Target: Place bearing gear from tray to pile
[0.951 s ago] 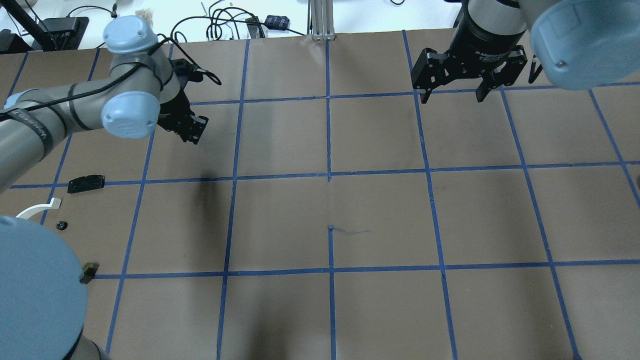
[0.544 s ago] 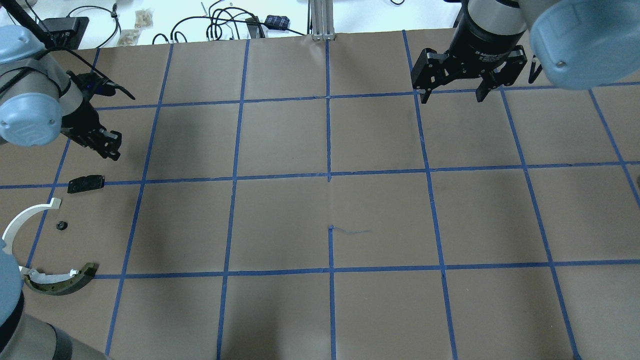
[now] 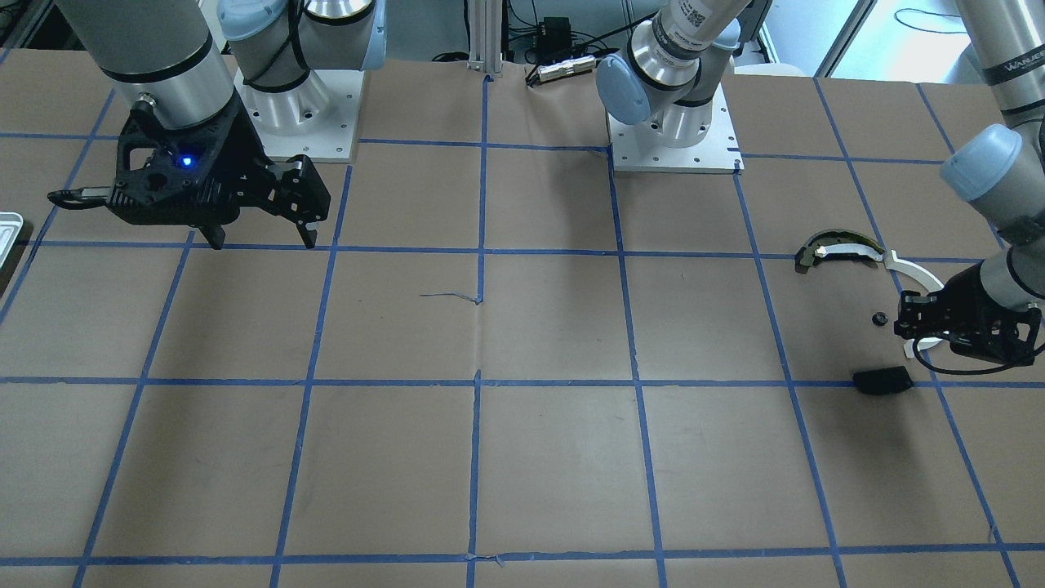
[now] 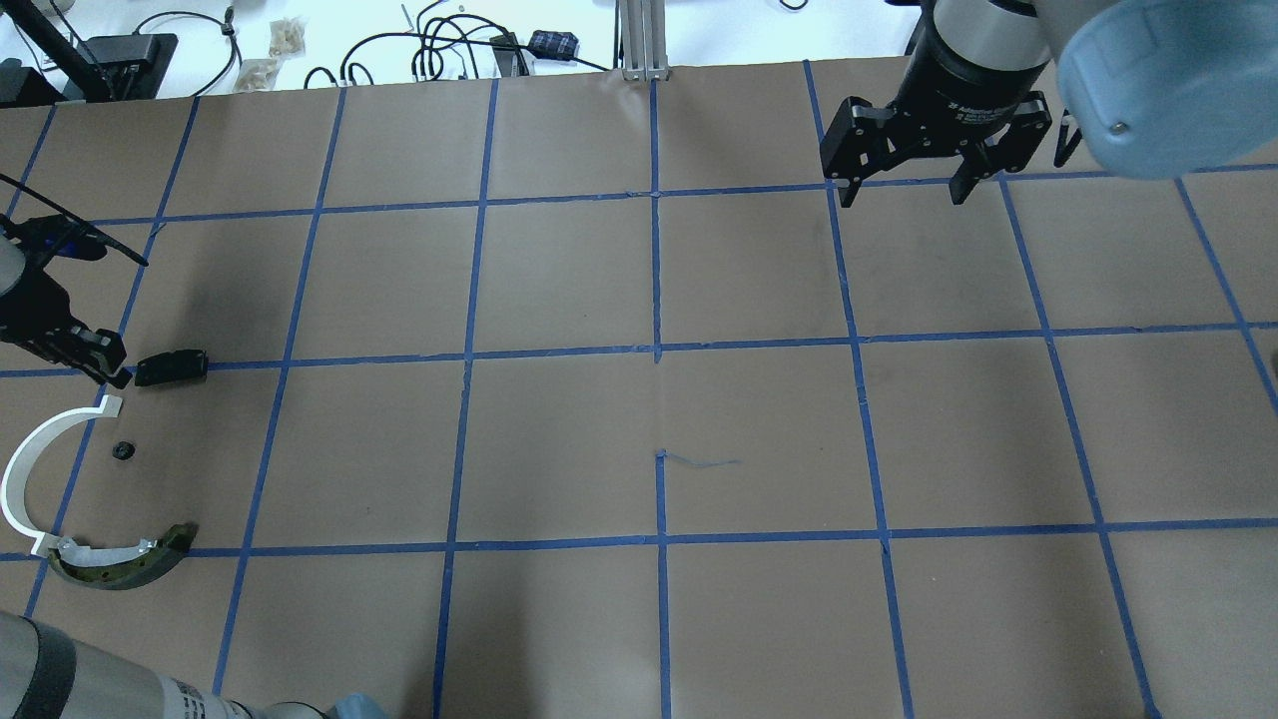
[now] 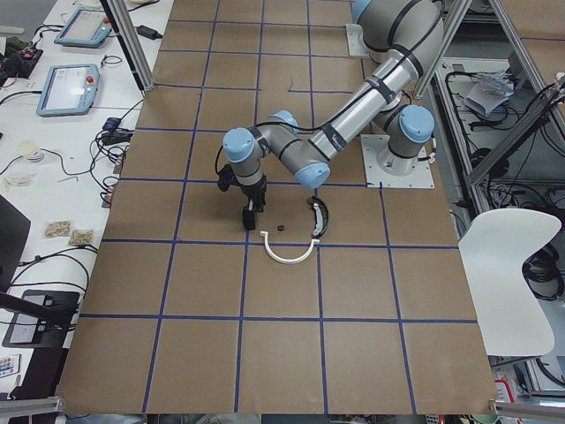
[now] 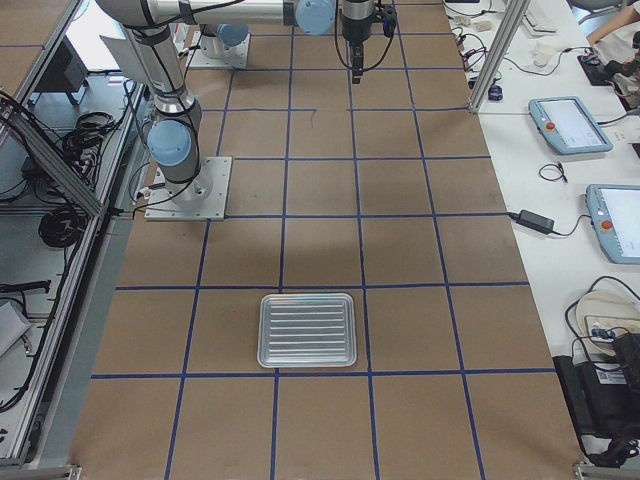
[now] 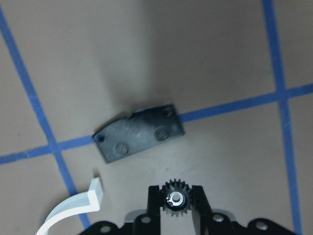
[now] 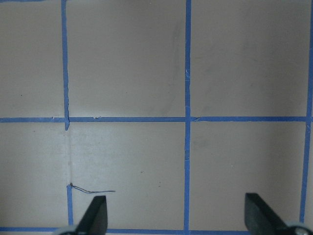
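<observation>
My left gripper [image 7: 176,193] is shut on a small black bearing gear [image 7: 176,203] with a silvery hub. It hovers low over the pile, just beside the flat black plate [image 7: 141,133]. In the overhead view the left gripper [image 4: 100,364] sits left of the plate [image 4: 172,367], above the white arc [image 4: 25,469], a small black ring [image 4: 123,450] and the dark olive curved piece [image 4: 125,564]. The silvery tray [image 6: 264,330] lies far off at the table's right end. My right gripper [image 4: 904,195] is open and empty, high over the table.
Brown paper with a blue tape grid covers the table [image 4: 659,429]. Cables and small boxes [image 4: 449,50] lie beyond its far edge. The tray's corner [image 3: 6,233] shows at the front view's left edge. Both arm bases [image 3: 673,131] stand at the robot's side.
My left arm has swung left and toward the robot with the gear, from mid-left of the table down to beside the black plate. The right arm has not moved.
</observation>
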Action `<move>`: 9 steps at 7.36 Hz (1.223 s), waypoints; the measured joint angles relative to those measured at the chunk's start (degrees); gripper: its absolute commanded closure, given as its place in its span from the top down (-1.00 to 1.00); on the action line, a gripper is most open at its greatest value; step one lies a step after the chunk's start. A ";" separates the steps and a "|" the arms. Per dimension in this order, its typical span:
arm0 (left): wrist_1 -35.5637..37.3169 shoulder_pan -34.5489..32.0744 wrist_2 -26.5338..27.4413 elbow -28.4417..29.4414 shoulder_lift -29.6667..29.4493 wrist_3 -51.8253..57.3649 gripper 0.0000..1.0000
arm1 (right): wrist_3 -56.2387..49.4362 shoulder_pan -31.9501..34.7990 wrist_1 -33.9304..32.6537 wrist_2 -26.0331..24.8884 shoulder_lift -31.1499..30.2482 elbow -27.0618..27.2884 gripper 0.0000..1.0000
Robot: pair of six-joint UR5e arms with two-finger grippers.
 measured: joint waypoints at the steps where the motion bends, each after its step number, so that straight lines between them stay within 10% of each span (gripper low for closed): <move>1: 0.19 0.79 -0.07 -0.73 -0.53 0.45 -1.00 | 0.04 0.00 -0.01 0.04 0.00 0.01 1.00; 9: -1.19 2.18 0.31 -2.06 -3.48 0.95 -0.60 | -0.01 0.00 -0.02 0.12 0.04 0.03 1.00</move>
